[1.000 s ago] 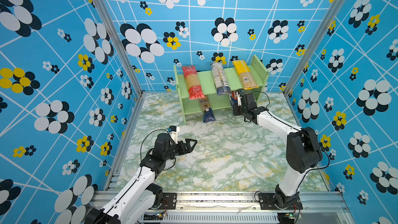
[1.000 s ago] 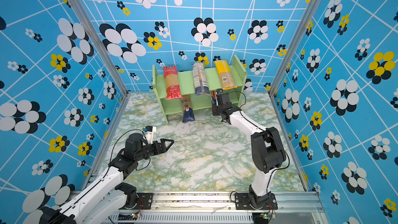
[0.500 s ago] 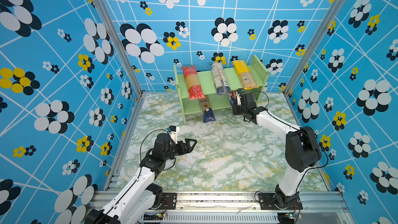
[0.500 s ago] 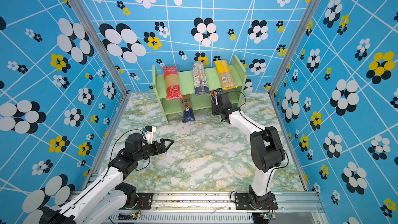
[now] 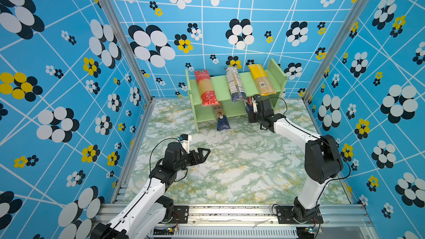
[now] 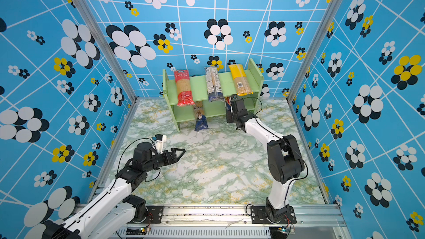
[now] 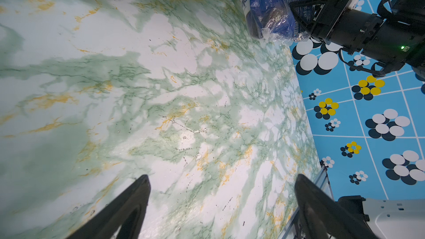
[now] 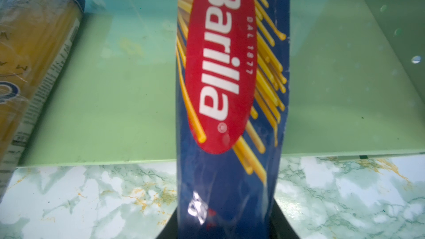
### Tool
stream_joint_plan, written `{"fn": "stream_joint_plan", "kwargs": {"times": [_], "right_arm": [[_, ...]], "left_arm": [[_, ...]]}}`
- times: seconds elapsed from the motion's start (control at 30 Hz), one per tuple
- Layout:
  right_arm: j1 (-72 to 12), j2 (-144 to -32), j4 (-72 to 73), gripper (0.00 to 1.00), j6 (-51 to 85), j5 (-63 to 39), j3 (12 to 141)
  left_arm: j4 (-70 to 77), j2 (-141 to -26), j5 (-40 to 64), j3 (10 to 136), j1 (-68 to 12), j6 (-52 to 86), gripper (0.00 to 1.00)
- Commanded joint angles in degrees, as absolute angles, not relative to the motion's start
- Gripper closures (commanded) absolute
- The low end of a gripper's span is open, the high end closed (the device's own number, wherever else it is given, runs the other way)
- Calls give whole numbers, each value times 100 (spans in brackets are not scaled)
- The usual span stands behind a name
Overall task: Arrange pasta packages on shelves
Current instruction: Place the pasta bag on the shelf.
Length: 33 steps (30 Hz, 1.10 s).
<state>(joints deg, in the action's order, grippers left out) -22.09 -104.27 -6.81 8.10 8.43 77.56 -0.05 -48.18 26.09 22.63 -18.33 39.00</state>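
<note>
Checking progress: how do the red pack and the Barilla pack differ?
The red pack lies free on the top shelf; the Barilla pack sits at the lower shelf in the right gripper. The red pack shows its pasta; the Barilla pack is dark blue. Both are long, narrow.

Both top views: set high on the side of the front rail [image 5: 230,211], looking steeply down across the desk [image 5: 241,171] to the shelves [image 5: 220,85] beyond. Their coverage is nearly identical.

Left wrist view: low over the desk, looking past the left pincer [image 7: 222,178] toward the right arm [image 7: 358,31].

Right wrist view: very near the Barilla pack [image 8: 230,168], facing the lower tier [image 8: 115,88].

Both wrist views show that pack.
</note>
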Motion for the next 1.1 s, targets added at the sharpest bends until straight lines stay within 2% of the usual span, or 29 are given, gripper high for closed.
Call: {"fn": "stream_joint_plan", "kwargs": {"times": [0.0,1.07], "right_arm": [[-2161,-10293,44,62,690,1077,7884],[-2158,-10213,26,49,741,1110,7738]], "left_arm": [[-68,-4799,2566,2401,-1775,3803,1],[-89,-4755,2553,2390,-1775,3802,1]]}}
